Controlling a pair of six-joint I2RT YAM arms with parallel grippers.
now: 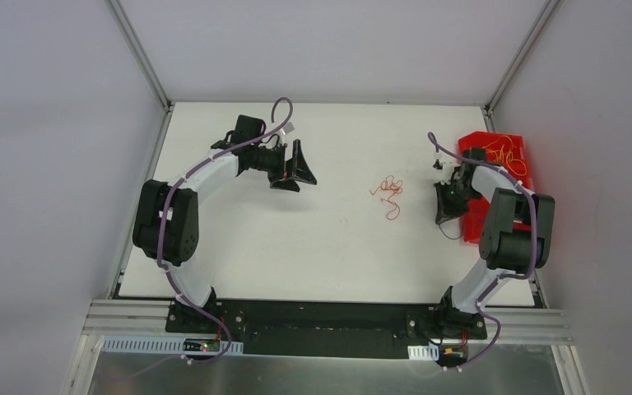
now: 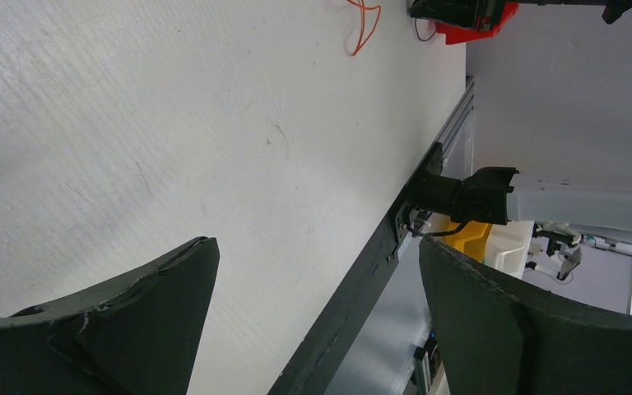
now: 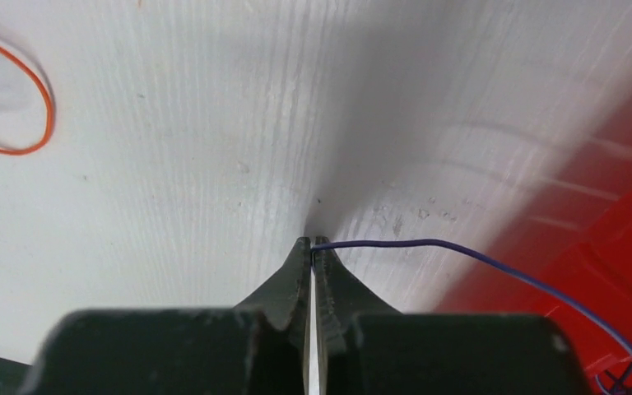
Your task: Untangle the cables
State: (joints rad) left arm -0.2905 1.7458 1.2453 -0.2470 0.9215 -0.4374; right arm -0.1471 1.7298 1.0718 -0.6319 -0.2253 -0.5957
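A thin blue-purple cable [image 3: 461, 250] runs from the red bin across the table, and its end is pinched at the tips of my right gripper [image 3: 313, 244], which is shut on it just above the white table [image 3: 173, 181]. In the top view the right gripper [image 1: 444, 212] sits beside the bin's left edge. A loose orange-red cable [image 1: 388, 194] lies tangled mid-table, and one loop of that orange-red cable [image 3: 25, 107] shows in the right wrist view. More orange-yellow cables [image 1: 506, 155] lie in the bin. My left gripper [image 1: 300, 174] hovers wide open and holds nothing; the left gripper [image 2: 317, 243] is far from the orange-red cable [image 2: 364, 23].
The red bin [image 1: 471, 146] stands at the table's right edge, close to the right arm. Its red wall [image 3: 625, 271] fills the lower right of the right wrist view. The table's near edge has a black rail [image 2: 378, 263]. White enclosure walls surround the table.
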